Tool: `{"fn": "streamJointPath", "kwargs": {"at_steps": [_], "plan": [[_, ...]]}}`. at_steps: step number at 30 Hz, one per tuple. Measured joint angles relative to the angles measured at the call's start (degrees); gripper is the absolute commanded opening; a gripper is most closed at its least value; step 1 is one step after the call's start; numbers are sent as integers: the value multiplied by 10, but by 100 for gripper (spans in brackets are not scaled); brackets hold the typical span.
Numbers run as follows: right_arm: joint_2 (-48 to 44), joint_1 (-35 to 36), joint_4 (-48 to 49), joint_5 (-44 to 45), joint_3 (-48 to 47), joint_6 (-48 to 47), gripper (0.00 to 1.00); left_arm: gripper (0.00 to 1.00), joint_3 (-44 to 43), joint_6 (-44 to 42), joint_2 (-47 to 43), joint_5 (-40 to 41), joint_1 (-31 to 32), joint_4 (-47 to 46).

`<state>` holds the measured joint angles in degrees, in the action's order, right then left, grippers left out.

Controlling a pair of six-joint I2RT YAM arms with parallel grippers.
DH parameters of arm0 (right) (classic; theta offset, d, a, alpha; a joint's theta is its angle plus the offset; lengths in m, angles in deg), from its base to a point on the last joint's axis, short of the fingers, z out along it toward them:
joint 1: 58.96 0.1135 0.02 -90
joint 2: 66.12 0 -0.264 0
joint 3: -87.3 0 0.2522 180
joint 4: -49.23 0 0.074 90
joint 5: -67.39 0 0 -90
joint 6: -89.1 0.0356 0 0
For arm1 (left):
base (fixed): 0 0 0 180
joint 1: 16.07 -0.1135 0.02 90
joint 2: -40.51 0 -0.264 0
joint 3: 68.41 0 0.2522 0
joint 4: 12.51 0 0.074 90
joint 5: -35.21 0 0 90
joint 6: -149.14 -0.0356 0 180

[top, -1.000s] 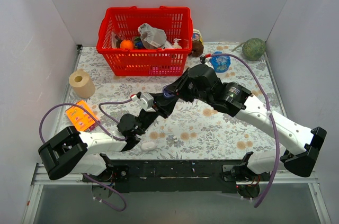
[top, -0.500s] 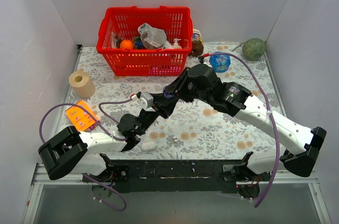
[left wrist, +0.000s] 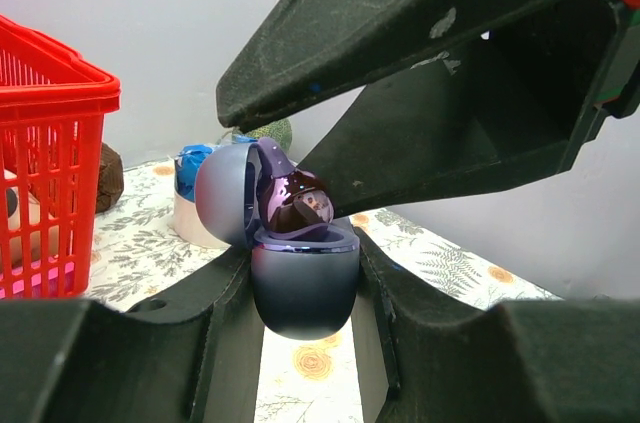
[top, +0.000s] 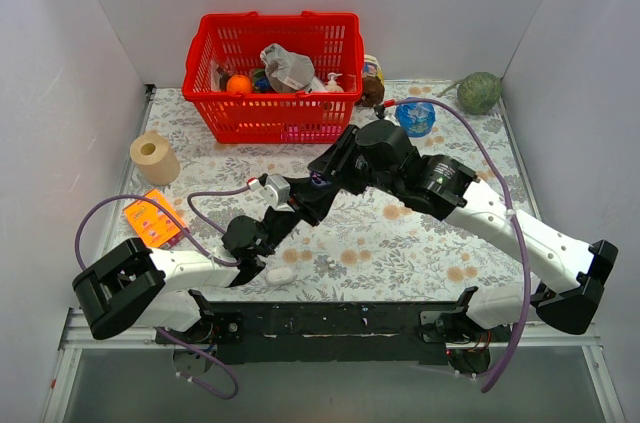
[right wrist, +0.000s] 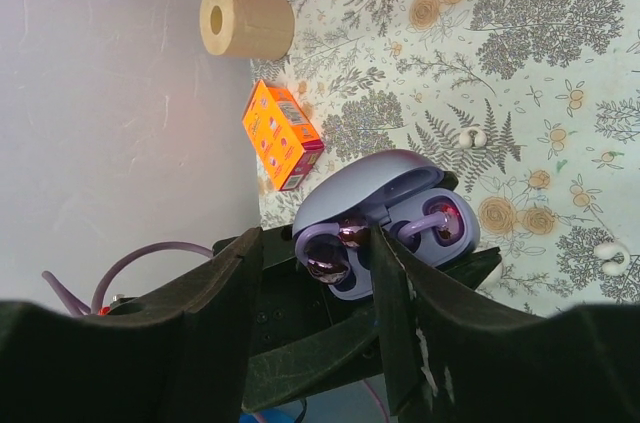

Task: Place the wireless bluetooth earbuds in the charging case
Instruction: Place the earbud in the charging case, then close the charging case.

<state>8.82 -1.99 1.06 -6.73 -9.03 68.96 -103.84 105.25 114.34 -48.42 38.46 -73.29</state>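
In its own view, one finger point(right wrist: 395, 313) of the right gripper point(right wrist: 312, 243) is covering the middle of the charging case point(right wrist: 400, 178). In the left wrist view that gripper and the red basket point(left wrist: 50, 133) are running off the edges. From above, the case is showing too small to read.

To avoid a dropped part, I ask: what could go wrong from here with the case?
The earbud looks raised in the charging case, so it may lift out with the right jaws, which stand open beside it. Those jaws are near the open lid and could knock it. A push may slip the case in the left jaws.
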Motion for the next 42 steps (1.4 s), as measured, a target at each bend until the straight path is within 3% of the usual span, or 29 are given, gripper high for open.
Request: {"fn": "streamJointPath", "kwargs": {"at_steps": [21, 29, 34, 42], "plan": [[-44, 0, -39, 9, 22, -9, 57, 0, 0, 35, -2, 16, 1, -5], [-52, 0, -49, -16, -18, -107, 54, 0, 10, 54, -70, 10, -3, 11], [-130, 0, 0, -60, -7, -228, 49, 0, 44, 84, -201, -61, -35, 65], [-212, 0, 29, -71, 41, -381, 38, 0, 61, 145, -352, -258, -60, 184]]}}
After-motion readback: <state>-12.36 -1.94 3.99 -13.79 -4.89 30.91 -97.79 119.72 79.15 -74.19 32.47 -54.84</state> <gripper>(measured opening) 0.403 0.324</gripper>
